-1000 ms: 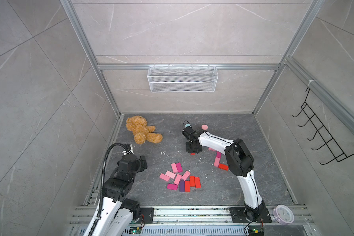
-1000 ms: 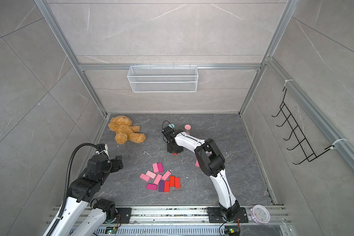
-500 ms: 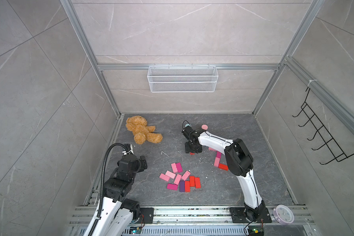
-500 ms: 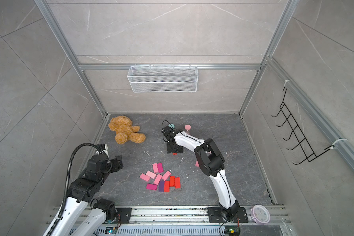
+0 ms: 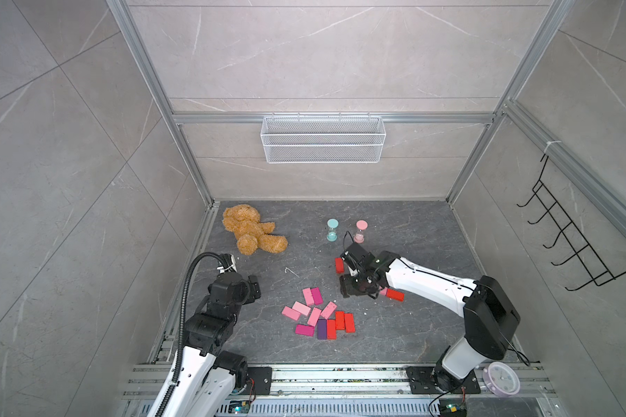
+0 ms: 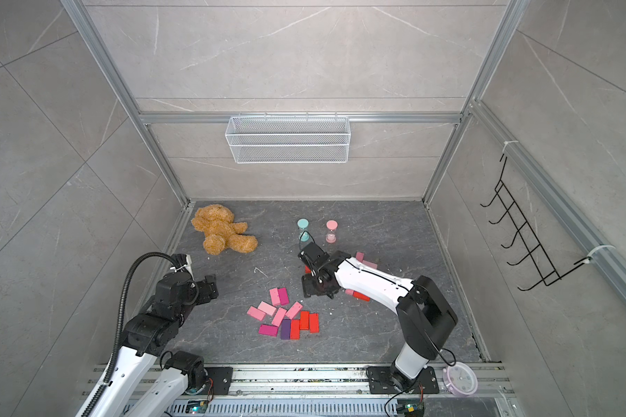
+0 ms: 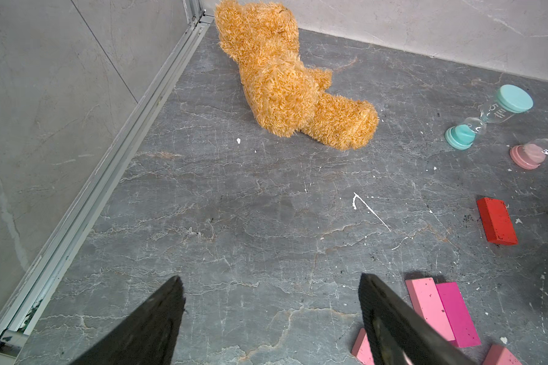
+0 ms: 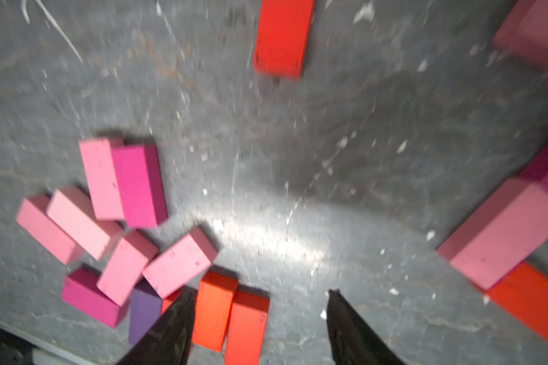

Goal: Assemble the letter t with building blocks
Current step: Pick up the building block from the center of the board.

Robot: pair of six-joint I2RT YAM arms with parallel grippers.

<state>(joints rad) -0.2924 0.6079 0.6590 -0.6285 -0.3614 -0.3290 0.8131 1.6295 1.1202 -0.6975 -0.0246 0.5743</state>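
Right pincer [image 8: 260,293]: jaws apart, nothing btwn them, low over the bench [image 5: 394,335], about midway btwn front and back edges. Left pincer [image 7: 270,278]: also wide open and empty, near the left edge.

Lone red block [image 5: 339,265] lies flat just on the back-edge side of the right pincer, long axis front-to-back. We read it as lying apart from the t. Main heap of blocks [image 5: 313,317] sits toward the front edge, btwn the two arms.

What the next move turns on, as we judge it: the red pair [image 5: 339,320] at the heap's right end lies close by on the front-edge side of the right pincer. Their long axes run front-to-back, so the short widths face the fingers w/o much wrist turn. Right arm's nearer that pair; left arm's nearer the heap's pink end. The t's joined blocks [image 5: 394,294] lie under the right arm, partly hidden.
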